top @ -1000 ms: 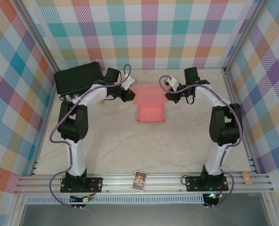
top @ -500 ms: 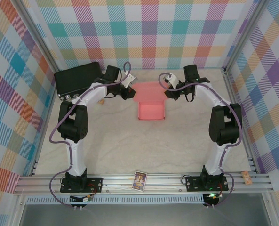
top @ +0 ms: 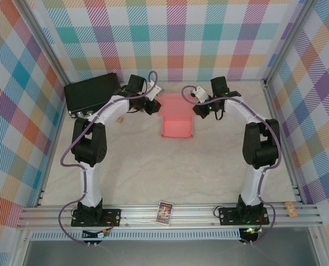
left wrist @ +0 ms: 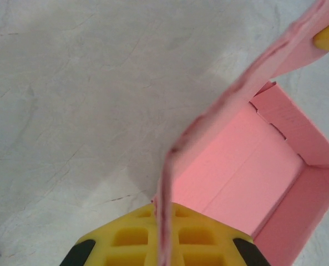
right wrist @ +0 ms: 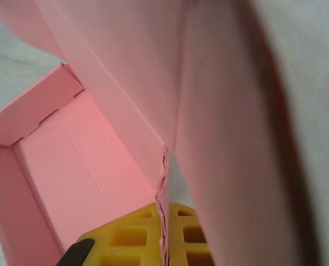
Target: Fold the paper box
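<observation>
The salmon-pink paper box (top: 176,123) lies at the back middle of the table, its tray part open upward and its lid flap raised at the far end. My left gripper (top: 153,105) is shut on the flap's left edge; in the left wrist view the thin pink edge (left wrist: 165,221) runs between my yellow fingers (left wrist: 131,238), with the open tray (left wrist: 247,177) beyond. My right gripper (top: 198,108) is shut on the flap's right edge; the right wrist view has that edge (right wrist: 163,221) pinched between yellow fingers (right wrist: 128,238), tray (right wrist: 70,166) to the left.
A black hard case (top: 92,93) sits at the back left, close to my left arm. A small cork-like piece (top: 120,118) lies near the left arm. A card (top: 165,211) rests on the front rail and a cork (top: 290,208) at the front right.
Both grippers moved slightly toward the back wall, still holding up the box's rear flap. The right gripper's hold tightened slightly.
</observation>
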Robot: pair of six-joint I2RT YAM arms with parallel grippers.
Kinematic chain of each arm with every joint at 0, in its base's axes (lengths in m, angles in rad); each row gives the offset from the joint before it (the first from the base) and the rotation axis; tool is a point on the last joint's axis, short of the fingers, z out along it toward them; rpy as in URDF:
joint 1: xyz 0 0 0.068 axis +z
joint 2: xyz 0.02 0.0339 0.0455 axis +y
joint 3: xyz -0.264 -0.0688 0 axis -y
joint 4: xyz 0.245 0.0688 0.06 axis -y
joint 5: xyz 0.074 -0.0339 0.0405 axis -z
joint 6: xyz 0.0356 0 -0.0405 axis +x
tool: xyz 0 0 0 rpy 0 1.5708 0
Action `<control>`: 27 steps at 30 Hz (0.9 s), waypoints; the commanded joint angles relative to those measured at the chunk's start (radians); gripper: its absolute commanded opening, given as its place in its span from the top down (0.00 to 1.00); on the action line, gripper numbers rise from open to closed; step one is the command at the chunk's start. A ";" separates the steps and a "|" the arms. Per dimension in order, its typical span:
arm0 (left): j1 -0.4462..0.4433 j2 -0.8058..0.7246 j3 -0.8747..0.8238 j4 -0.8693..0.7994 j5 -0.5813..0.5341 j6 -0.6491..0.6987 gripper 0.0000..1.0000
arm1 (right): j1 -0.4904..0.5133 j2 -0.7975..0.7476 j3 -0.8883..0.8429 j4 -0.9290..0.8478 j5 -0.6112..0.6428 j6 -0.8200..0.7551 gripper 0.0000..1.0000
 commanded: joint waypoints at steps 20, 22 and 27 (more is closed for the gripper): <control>-0.039 0.098 0.157 -0.064 -0.165 -0.280 1.00 | 0.070 0.033 0.053 0.056 0.285 0.429 0.95; -0.039 0.098 0.156 -0.061 -0.175 -0.308 1.00 | 0.080 0.028 0.035 0.082 0.321 0.470 0.95; -0.045 0.097 0.149 -0.045 -0.202 -0.377 1.00 | 0.111 0.008 -0.016 0.164 0.397 0.528 0.95</control>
